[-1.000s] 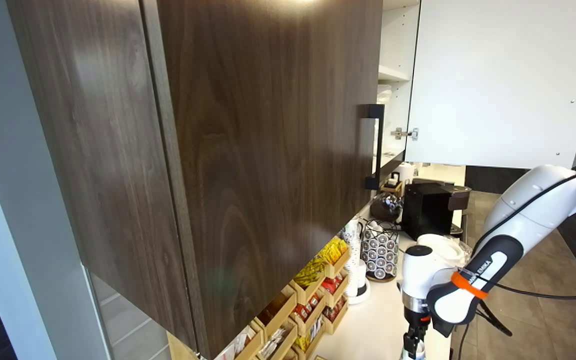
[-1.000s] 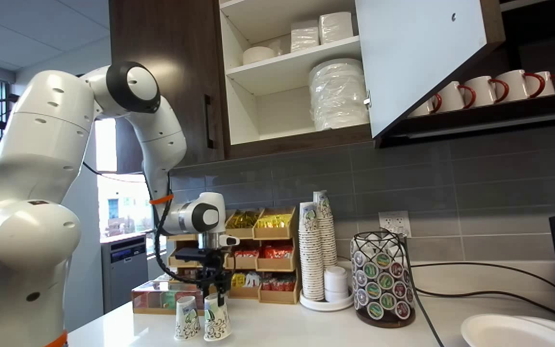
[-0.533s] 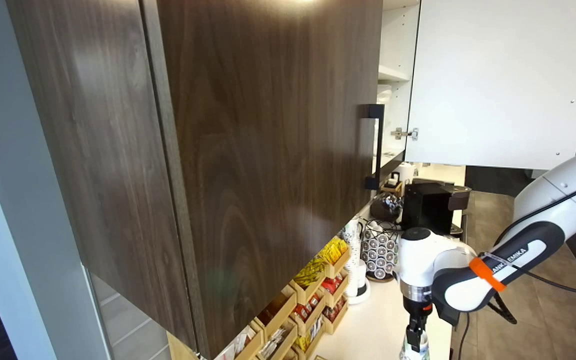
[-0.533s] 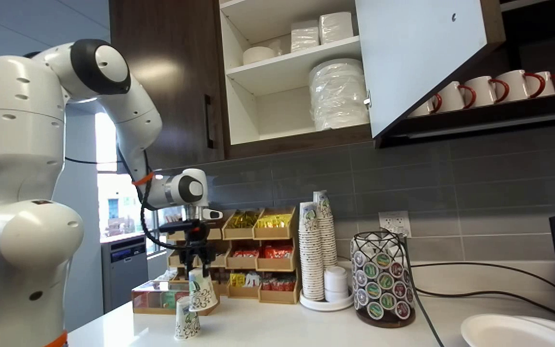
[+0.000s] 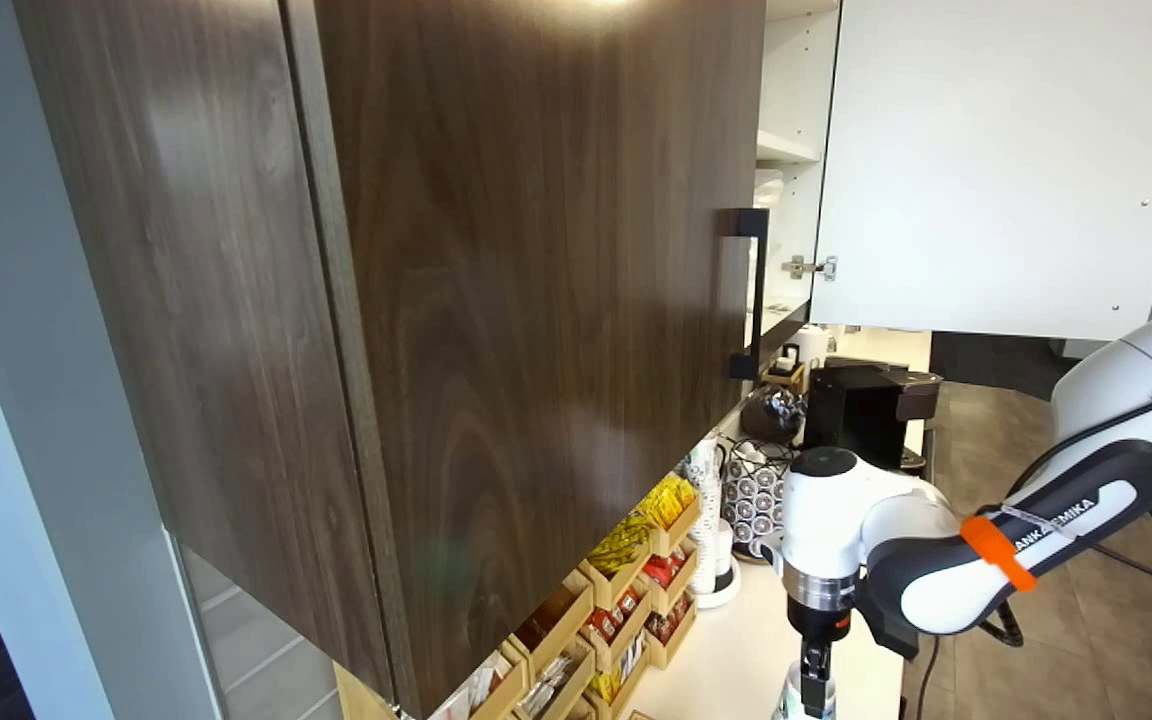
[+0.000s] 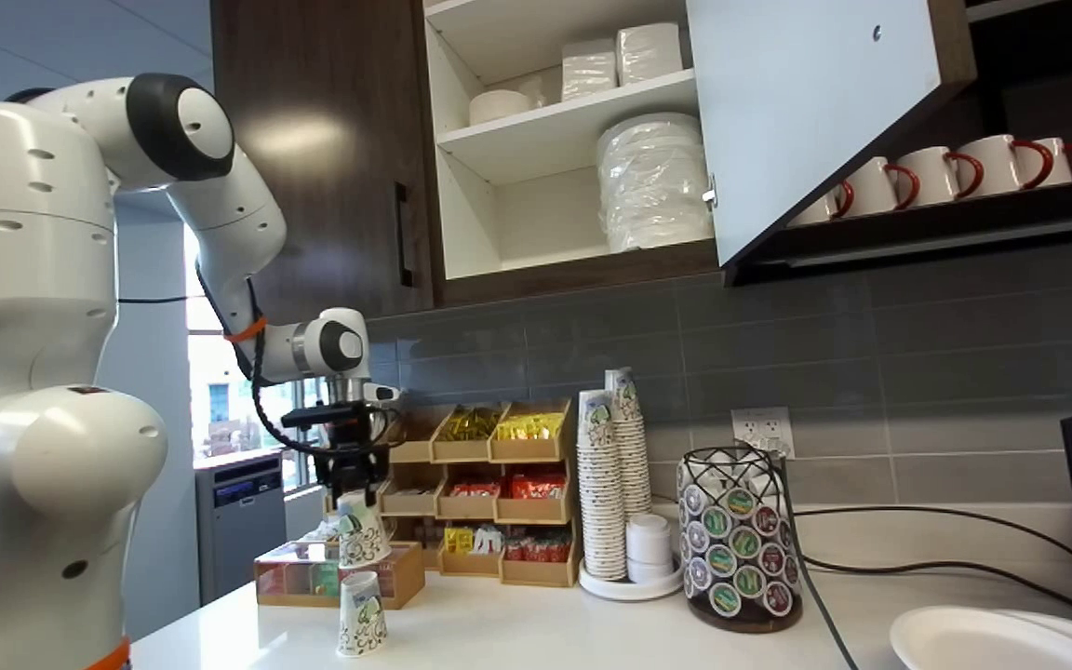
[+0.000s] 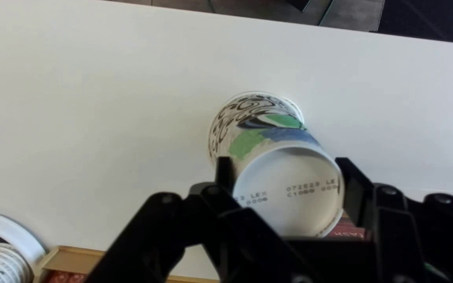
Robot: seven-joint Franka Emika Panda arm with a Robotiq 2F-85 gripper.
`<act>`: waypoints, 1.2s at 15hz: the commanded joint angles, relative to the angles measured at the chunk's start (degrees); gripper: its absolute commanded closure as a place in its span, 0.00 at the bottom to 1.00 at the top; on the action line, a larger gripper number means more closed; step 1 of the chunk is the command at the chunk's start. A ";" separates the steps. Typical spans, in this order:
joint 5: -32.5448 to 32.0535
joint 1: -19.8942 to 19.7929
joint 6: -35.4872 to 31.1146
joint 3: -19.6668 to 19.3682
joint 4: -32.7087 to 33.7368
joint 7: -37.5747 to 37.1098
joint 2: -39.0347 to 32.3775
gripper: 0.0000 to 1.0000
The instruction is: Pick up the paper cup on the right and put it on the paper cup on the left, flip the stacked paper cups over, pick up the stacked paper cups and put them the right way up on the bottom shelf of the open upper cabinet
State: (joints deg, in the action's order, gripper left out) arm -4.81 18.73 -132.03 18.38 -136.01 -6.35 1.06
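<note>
My gripper (image 6: 357, 495) is shut on a white printed paper cup (image 6: 364, 535), held upside down in the air. In the wrist view the fingers (image 7: 285, 175) press both sides of this cup (image 7: 289, 192) near its base. The second paper cup (image 6: 362, 614) stands upside down on the counter, just below the held cup, with a small gap between them. In the wrist view it is almost wholly hidden behind the held cup. The open upper cabinet (image 6: 545, 219) is above, with bare space at the left of its bottom shelf. It also shows in an exterior view (image 5: 791, 220).
Wrapped plates (image 6: 652, 186) stand at the right of the bottom shelf. The open door (image 6: 806, 102) swings outward. On the counter are a clear-lidded box (image 6: 289, 577), a snack rack (image 6: 499, 451), tall cup stacks (image 6: 601, 502), a pod holder (image 6: 739, 549) and plates (image 6: 973, 637).
My gripper has lifted the right paper cup off the counter and carried it left in an exterior view. It is now above the other cup, which has stayed in place.
</note>
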 commanded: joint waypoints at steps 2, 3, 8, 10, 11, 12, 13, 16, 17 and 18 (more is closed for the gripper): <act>3.45 0.16 -0.47 0.43 3.06 5.94 -4.99 0.59; 4.53 0.09 -0.67 0.45 3.45 7.54 -5.87 0.59; 6.40 -0.28 -2.48 0.44 5.82 11.62 -10.51 0.59; 5.67 -0.45 -2.74 0.09 6.51 11.31 -11.98 0.59; 5.40 -0.52 -2.65 -0.05 6.86 11.03 -12.52 0.59; 4.90 -0.53 -2.51 -0.27 7.21 10.50 -13.03 0.59; 4.97 -0.63 -2.56 -0.37 7.38 10.73 -13.47 0.59; 3.93 -0.60 -2.59 -1.01 8.20 10.07 -14.83 0.59; 3.82 -0.67 -2.51 -1.27 8.37 9.89 -15.29 0.59; 3.98 -0.74 -2.74 -1.39 8.48 10.01 -15.76 0.59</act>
State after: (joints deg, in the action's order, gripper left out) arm -0.06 18.24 -133.79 17.36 -128.60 3.80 -12.50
